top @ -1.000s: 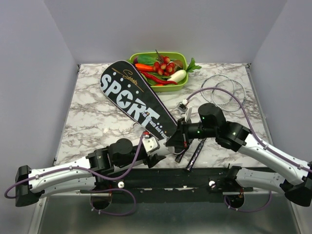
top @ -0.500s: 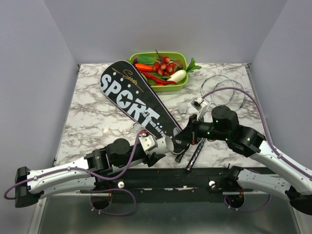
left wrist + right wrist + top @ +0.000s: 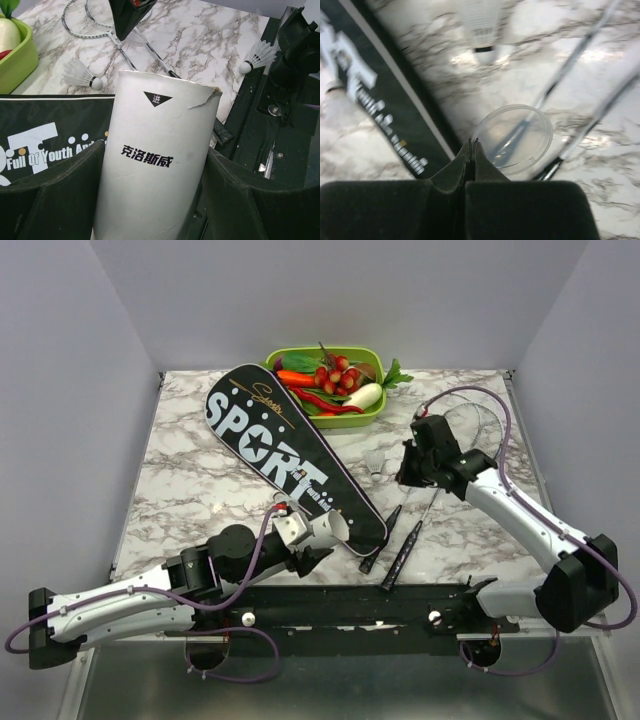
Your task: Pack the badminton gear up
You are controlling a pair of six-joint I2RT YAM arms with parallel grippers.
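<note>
Both sets of fingers are busy. Nearest, the left fingers (image 3: 70, 185) stand wide and clamp a white cardboard tube (image 3: 155, 150), its torn mouth open toward the right. One shuttlecock (image 3: 257, 54) lies at the desk's near edge beside the black rail (image 3: 350, 602), and the handles of the two rackets (image 3: 403, 556) sit just beyond that rail. The black bag (image 3: 285, 450) lies flat and slantwise across the middle; whether it is unzipped I cannot tell. A second shuttlecock (image 3: 377, 464) rests between the bag and the right fingers (image 3: 471, 152), which are pressed together on the rim of a clear lid (image 3: 517, 135) above the racket shafts. By my reading nothing is packed yet: the tube is uncapped but unfilled, all three shuttlecocks are loose, and both rackets are outside the bag. For room, the handles leave little margin at the near edge, the racket heads crowd the far right corner, and the bag's wide end sits just beside the green tray (image 3: 310, 351) at the back. Bare marble left of the bag looks like the easiest space.
</note>
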